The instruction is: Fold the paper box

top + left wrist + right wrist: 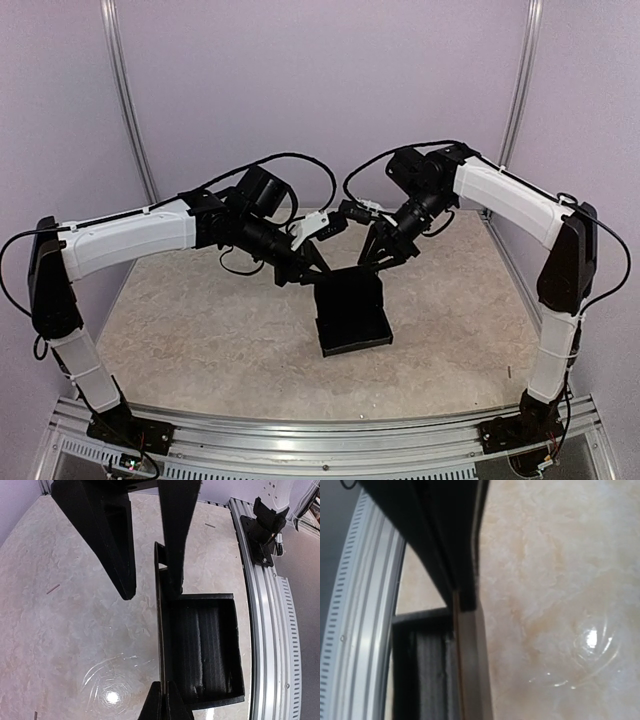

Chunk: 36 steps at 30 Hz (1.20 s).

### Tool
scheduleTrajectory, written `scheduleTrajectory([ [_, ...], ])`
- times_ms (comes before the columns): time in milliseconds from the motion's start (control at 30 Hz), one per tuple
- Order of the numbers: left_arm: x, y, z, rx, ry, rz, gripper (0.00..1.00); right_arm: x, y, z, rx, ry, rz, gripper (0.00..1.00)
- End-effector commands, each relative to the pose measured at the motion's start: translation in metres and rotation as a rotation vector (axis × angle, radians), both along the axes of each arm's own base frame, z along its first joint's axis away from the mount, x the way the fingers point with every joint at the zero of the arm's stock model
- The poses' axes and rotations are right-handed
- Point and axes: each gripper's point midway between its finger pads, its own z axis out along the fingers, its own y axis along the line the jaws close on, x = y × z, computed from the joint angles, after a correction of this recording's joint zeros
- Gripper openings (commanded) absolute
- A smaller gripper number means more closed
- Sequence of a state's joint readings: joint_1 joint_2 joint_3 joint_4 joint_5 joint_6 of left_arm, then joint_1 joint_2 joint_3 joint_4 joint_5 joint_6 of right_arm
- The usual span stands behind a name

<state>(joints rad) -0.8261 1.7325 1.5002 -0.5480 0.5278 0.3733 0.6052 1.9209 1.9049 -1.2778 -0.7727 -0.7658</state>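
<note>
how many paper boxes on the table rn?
1. The paper box is held up over the middle of the table, open side up. Some of the table is hidden from the cameras, so another cannot be ruled out.

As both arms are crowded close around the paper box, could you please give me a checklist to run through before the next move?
1. The paper box is held up over the table, well inside its edges: ok.
2. The box's walls stand up and its top is open: ok.
3. The left gripper is closed at a side wall, with the wall between its fingers: ok.
4. Left gripper really pinching that wall: ok.
5. The right gripper is at the box's far edge; open or shut: partly open; closing or not: cannot tell.
6. Spacing between the two grippers: cannot tell.
</note>
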Motion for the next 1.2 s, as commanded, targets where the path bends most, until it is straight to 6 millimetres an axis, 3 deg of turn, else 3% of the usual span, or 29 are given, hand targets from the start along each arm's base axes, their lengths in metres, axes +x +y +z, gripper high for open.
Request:
scheduleTrajectory([
  [0,-0.001,-0.003,0.012,-0.023,-0.039,-0.010,0.00,-0.003,0.007,-0.005,-0.022,0.033,0.016,0.23],
  [133,0.000,-0.003,0.012,-0.024,-0.041,-0.007,0.00,-0.003,0.008,-0.008,-0.025,0.045,0.019,0.16],
  [300,0.000,-0.003,0.009,-0.014,-0.036,-0.008,0.01,-0.003,0.010,0.001,-0.007,0.045,0.017,0.28],
  [400,0.000,-0.004,0.010,-0.020,-0.038,-0.013,0.01,-0.002,0.010,0.007,0.004,0.018,0.016,0.23],
  [567,0.000,-0.004,0.014,-0.030,-0.045,-0.018,0.01,-0.002,0.010,0.000,-0.011,0.038,0.021,0.23],
  [833,-0.001,-0.004,0.021,-0.041,-0.057,-0.007,0.03,-0.003,0.011,0.000,-0.005,0.044,0.033,0.05],
  [1033,0.006,0.002,0.025,-0.054,-0.080,0.060,0.23,-0.006,0.008,-0.001,-0.008,0.036,0.037,0.00],
  [1167,0.010,0.024,0.050,-0.129,-0.104,0.145,0.39,-0.005,0.003,-0.004,-0.003,0.039,0.028,0.00],
])
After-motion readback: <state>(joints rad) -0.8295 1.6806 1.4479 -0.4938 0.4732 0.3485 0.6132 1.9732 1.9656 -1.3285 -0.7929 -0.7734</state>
